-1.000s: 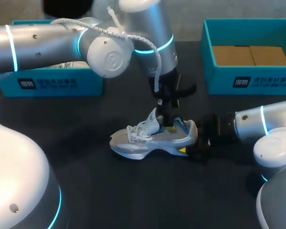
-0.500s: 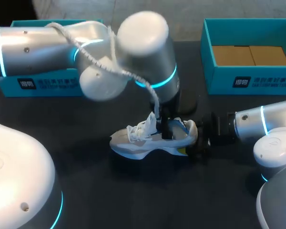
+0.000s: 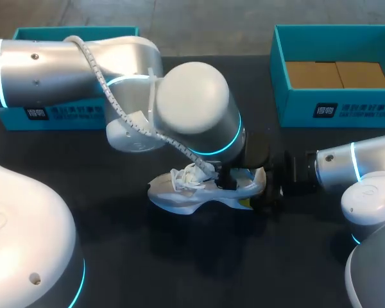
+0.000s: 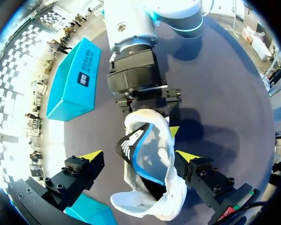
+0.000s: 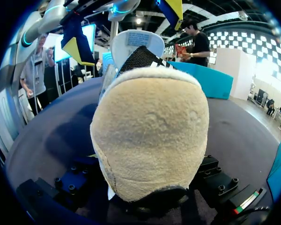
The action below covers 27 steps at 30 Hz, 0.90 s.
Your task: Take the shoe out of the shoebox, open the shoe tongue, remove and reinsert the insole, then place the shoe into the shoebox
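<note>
A white and grey sneaker (image 3: 199,192) lies on the black table, toe to the left. In the left wrist view its blue-lined opening (image 4: 150,159) sits between my left gripper's (image 4: 139,157) spread yellow-tipped fingers (image 4: 91,155), which straddle it, so that gripper is open. In the head view the left wrist hides those fingers. My right gripper (image 3: 269,191) is shut on the shoe's heel from the right. The beige heel (image 5: 150,136) fills the right wrist view, with the right gripper (image 5: 147,187) clamped on both sides of it. The insole is visible in the left wrist view.
An open teal shoebox (image 3: 333,96) with a brown cardboard floor stands at the back right. Another teal box (image 3: 70,112) stands at the back left, partly behind my left arm (image 3: 58,64).
My left wrist has swung down over the shoe, and its gripper has sunk onto the opening. The tongue still stands up. The right arm has kept still on the heel.
</note>
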Tool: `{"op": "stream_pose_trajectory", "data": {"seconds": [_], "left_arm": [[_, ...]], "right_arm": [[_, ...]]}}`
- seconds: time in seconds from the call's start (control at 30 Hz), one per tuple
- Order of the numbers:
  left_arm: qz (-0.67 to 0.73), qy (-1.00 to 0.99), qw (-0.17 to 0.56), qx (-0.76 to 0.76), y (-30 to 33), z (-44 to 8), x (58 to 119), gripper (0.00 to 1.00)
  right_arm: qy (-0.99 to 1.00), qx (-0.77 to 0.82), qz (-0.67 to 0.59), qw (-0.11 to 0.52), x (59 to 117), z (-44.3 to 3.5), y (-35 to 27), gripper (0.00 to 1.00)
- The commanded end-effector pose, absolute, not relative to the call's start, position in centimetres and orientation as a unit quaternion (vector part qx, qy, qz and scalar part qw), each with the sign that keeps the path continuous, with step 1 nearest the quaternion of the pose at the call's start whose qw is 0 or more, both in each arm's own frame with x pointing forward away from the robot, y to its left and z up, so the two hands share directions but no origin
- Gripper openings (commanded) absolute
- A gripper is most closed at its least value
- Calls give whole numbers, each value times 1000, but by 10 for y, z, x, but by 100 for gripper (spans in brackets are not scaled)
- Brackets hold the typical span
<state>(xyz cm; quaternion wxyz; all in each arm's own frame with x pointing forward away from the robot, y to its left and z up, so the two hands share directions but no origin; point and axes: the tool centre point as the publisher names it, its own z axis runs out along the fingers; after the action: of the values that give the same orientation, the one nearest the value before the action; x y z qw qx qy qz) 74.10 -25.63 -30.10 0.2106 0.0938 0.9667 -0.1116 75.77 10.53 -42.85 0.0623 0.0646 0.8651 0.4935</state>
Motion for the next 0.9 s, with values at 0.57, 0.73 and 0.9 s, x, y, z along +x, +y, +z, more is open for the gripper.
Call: {"op": "stream_pose_trajectory", "data": {"seconds": [0.57,0.73,0.9], "left_arm": [[-101,963,232,92,-265,-325,766,74],[-94,963,236,91,-265,-331,768,65],[-93,963,236,87,-263,-332,769,48]], "right_arm": [[867,65,491,62,757,-430,107,0],[867,65,491,62,757,-430,107,0],[867,65,491,62,757,-430,107,0]]}}
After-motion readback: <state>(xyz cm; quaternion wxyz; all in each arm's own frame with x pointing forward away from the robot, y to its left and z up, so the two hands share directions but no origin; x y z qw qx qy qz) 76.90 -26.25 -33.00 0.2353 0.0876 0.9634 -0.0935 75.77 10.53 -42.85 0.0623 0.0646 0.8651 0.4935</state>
